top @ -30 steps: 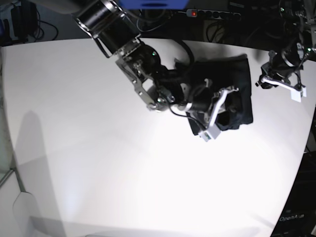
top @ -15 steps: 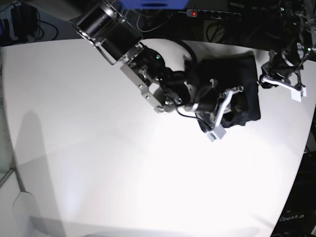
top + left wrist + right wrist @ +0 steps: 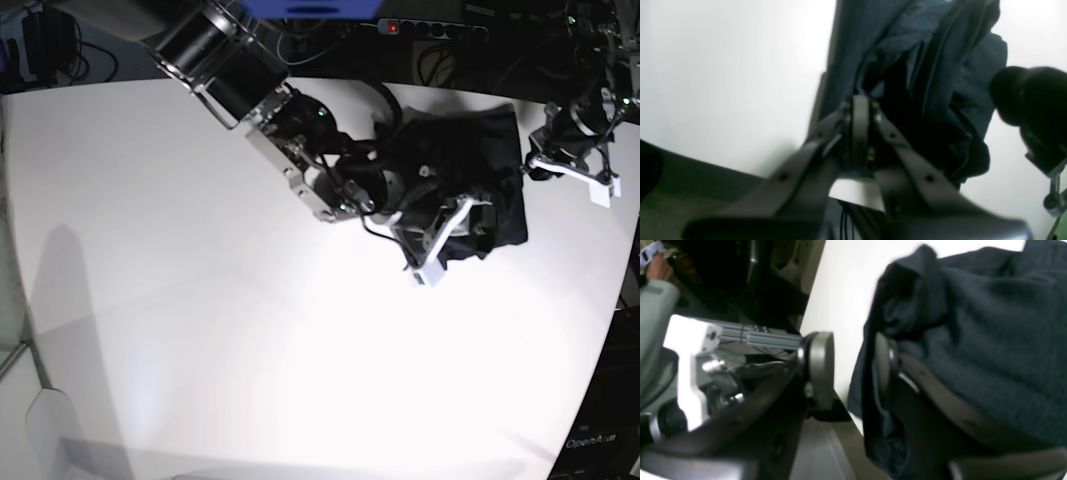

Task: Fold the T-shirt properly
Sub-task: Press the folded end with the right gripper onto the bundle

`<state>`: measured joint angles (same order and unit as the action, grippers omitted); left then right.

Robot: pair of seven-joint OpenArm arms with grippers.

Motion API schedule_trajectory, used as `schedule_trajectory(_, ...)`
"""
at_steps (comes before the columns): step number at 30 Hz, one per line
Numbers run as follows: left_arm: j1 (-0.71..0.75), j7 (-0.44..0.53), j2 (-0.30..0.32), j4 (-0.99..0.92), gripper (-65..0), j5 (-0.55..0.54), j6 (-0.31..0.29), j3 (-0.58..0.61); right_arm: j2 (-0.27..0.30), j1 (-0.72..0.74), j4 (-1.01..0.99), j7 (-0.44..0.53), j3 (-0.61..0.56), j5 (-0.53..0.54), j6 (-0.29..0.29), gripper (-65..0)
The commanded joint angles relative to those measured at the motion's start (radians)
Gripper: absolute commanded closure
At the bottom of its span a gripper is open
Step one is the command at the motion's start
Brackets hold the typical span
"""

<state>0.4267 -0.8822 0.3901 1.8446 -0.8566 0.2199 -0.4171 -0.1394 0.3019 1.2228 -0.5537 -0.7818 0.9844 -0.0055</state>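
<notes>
- The T-shirt (image 3: 478,170) is plain black, with no print; close up in the wrist views it looks dark blue-grey.
- The table (image 3: 200,330) is plain white.
- The right hand (image 3: 853,370) has dull grey metal fingers (image 3: 821,366) on black arms.
- The left hand (image 3: 860,126) is grey metal, with a white block behind.
- The power strip (image 3: 430,28) is black with a red light.

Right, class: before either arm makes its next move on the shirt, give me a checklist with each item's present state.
1. Right gripper jaws apart: ok.
2. T-shirt free of the right gripper's fingers: not ok, cloth drapes over one.
3. Left gripper shut: ok.
4. Left gripper pinching cloth: cannot tell.
5. T-shirt lying flat: not ok, bunched.
6. T-shirt fully on the table: ok, though close to the far edge.
</notes>
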Motion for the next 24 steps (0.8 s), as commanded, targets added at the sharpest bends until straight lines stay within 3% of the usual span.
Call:
schedule_trajectory(1, -0.002, 0.013, 0.013, 0.011, 0.0, -0.008, -0.006, -0.009, -0.018, 0.023, 0.015, 0.014, 0.002, 0.031, -0.006, -22.4)
schedule_trajectory(8, 0.001, 0.013, 0.013, 0.022, 0.0, -0.017, -0.006, -0.007, -0.018, 0.03, 0.015, 0.016, 0.006, 0.028, -0.006, -21.0)
schedule_trajectory(14, 0.001, 0.013, 0.013, 0.051, 0.0, -0.017, -0.006, -0.001, 0.05, 0.024, 0.025, 0.013, 0.008, 0.034, -0.004, -14.1)
schedule_trajectory(17, -0.002, 0.013, 0.013, 0.05, 0.0, -0.016, -0.006, -0.001, 0.059, 0.023, 0.074, -0.018, 0.008, 0.031, -0.032, -21.9)
schedule_trajectory(21, -0.002, 0.013, 0.013, 0.045, 0.0, -0.008, -0.006, -0.001, 0.057, 0.023, 0.104, -0.026, 0.003, 0.032, -0.17, -31.5)
schedule_trajectory(24, -0.002, 0.013, 0.013, 0.045, 0.0, -0.008, -0.006, -0.001, 0.056, 0.023, 0.122, -0.026, 0.003, 0.032, -0.17, -32.5)
